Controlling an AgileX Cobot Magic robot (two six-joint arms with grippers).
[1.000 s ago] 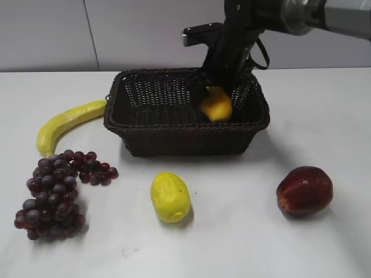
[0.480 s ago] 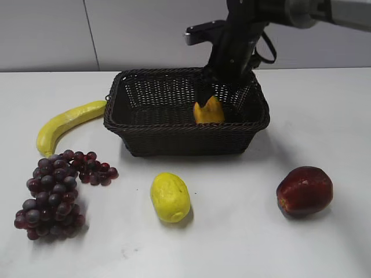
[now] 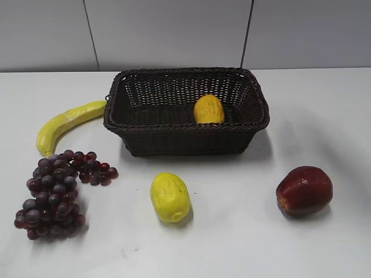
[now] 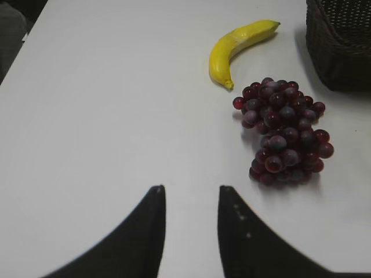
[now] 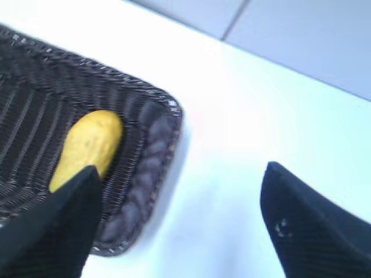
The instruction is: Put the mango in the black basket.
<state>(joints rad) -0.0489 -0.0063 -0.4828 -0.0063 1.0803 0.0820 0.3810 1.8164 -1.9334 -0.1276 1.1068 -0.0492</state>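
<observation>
The orange-yellow mango lies inside the black basket, against its right front wall. It also shows in the right wrist view, inside the basket. My right gripper is open and empty, above the basket's corner and the white table beside it. My left gripper is open and empty over bare table, left of the fruit. Neither gripper shows in the exterior view.
A banana and a bunch of dark grapes lie left of the basket; they also show in the left wrist view, banana and grapes. A pale yellow fruit and a red apple lie in front.
The right arm held the mango over the basket, let it go inside, then withdrew out of the exterior view. The mango now rests in the basket.
</observation>
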